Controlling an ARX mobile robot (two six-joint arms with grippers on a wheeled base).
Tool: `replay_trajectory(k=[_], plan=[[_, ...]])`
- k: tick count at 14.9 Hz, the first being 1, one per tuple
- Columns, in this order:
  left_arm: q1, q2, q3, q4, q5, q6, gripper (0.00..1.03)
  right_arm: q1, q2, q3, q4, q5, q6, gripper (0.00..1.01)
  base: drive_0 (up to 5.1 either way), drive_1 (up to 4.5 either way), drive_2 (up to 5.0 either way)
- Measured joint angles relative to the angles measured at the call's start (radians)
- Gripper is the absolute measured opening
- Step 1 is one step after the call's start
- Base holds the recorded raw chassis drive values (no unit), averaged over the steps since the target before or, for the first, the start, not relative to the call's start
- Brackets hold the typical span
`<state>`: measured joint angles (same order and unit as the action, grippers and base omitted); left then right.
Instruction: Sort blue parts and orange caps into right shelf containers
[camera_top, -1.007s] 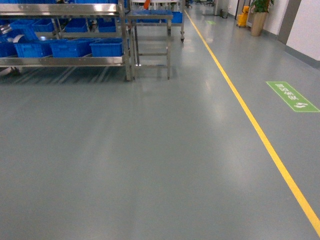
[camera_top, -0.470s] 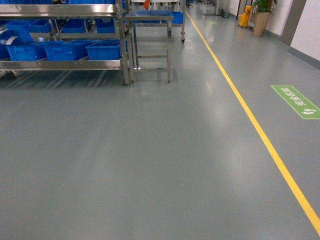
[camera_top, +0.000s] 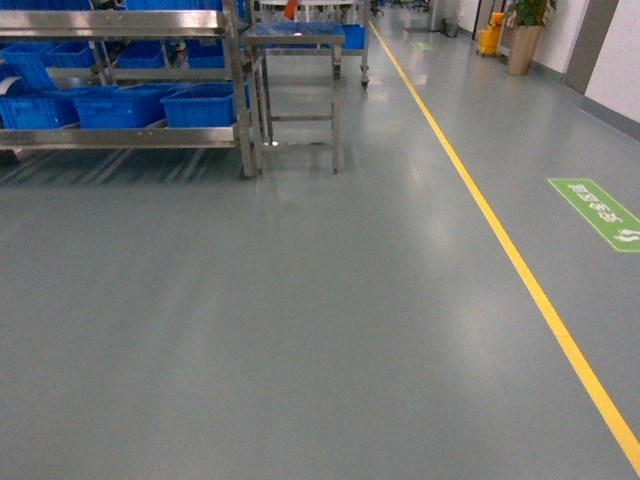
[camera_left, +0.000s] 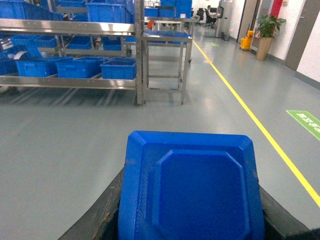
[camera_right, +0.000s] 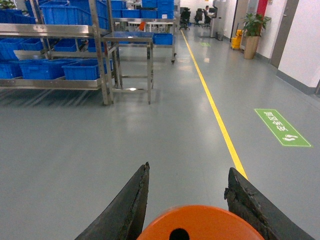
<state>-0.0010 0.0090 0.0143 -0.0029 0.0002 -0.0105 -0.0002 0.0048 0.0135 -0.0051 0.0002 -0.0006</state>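
1. Left wrist view: our left claw is clenched on a blue part, a flat-faced piece that fills the bottom of the picture between the two dark fingers. Ahead and to the left stands a steel shelf loaded with blue crates, well apart from us across bare grey floor.

2. Right wrist view: our right claw grips an orange cap, whose rounded top with a dark hole shows between the fingers. The same shelf sits far off on the left, and a yellow floor line runs away on the right.

3. Head view: neither claw shows here. We see only floor, the shelf at upper left with a small steel worktop just beside it, and the yellow line.

4. Step in hand, as we judge it: both pieces are picked and we are in transit toward the crates; nothing is sorted yet.

5. Next move calls for driving close to the shelf, squaring up to it, then lifting each arm over its proper crate before letting go.
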Motion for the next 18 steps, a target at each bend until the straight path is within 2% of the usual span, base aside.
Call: replay_trajectory(k=[18], plan=[[0.000,0.000,0.000,-0.005,0.000,0.000,0.44,0.000,0.000,0.000,-0.002,0.000,0.000,0.42,0.1,4.33,-4.2]])
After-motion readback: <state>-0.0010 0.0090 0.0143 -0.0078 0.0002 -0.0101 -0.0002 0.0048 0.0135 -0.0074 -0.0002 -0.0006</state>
